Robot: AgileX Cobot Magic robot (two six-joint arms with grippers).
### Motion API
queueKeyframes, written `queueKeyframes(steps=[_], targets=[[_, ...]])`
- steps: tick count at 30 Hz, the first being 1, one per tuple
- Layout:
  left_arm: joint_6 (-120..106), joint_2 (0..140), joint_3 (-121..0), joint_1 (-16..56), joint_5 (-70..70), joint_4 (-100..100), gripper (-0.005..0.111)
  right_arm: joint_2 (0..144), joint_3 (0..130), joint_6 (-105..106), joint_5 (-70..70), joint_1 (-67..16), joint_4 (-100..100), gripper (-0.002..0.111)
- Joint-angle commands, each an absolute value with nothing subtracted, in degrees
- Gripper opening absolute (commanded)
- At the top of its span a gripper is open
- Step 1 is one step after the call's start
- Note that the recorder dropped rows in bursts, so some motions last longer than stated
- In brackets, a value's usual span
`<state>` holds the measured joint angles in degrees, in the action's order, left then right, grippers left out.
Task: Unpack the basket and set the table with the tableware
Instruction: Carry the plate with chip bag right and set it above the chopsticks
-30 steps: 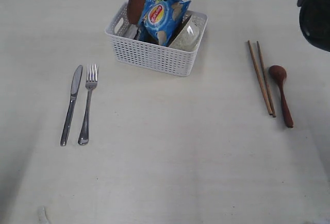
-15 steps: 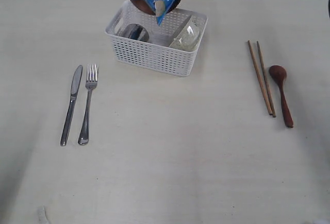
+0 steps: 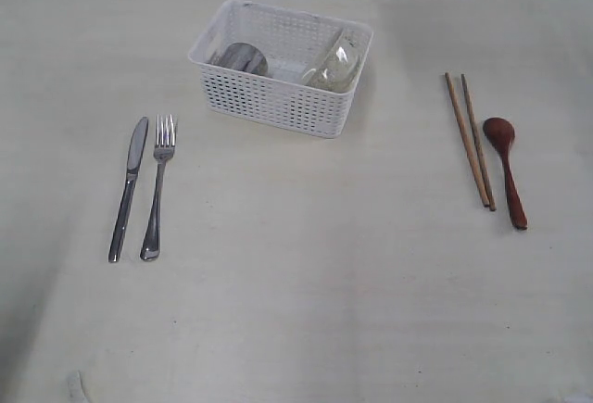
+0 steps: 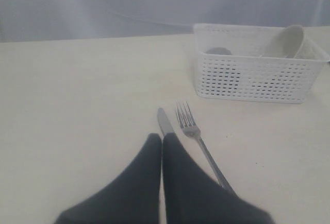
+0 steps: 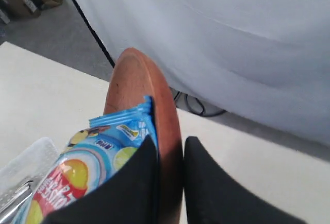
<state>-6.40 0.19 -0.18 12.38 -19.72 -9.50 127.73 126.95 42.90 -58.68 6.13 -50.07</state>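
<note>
Taking the table (image 3: 296, 329) as a dial in the exterior view, the steel knife (image 3: 127, 192) and fork (image 3: 157, 188) are lying side by side at about nine o'clock, handles pointing toward six. The left gripper (image 4: 162, 144) is held well above the table, out of the exterior view, with its fingers pressed together and nothing between them. At roughly twelve o'clock the basket (image 3: 278, 97) is sitting upright. It is holding the steel cup (image 3: 239, 58) at its nine o'clock end and the off-white bowl (image 3: 335, 65), tipped on its side, at its three o'clock end. The right gripper (image 5: 170, 154) is not showing in the exterior view. Its wrist camera shows it clamping the small brown plate (image 5: 139, 85) on edge, with the blue crisp packet (image 5: 98, 157) pinched against the plate under one finger. At three o'clock the two chopsticks (image 3: 467, 139) and the wooden spoon (image 3: 510, 176) are lying parallel, just beside each other. The step in hand appears to be carrying the plate out of the basket. The next move is probably calling for a flat placement on the table. That means tilting the plate level and shedding the packet, which could slide or drag the plate askew on release.
</note>
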Motion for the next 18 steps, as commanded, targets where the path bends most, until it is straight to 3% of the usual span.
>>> queueKeyframes(steps=[1, 6, 18], targets=[[-6.3, 0.0, 0.0, 12.7, -19.6, -9.4, 0.0, 132.9, 124.1, 34.2, -60.9, 13.0, -52.7, -0.001], [-6.3, 0.0, 0.0, 12.7, -19.6, -9.4, 0.0, 138.8, 121.4, 31.3, -60.9, 16.4, -54.1, -0.001], [-6.4, 0.0, 0.0, 12.7, -19.6, -9.5, 0.0, 146.2, 120.1, 32.6, -58.8, 16.2, -60.1, -0.001]])
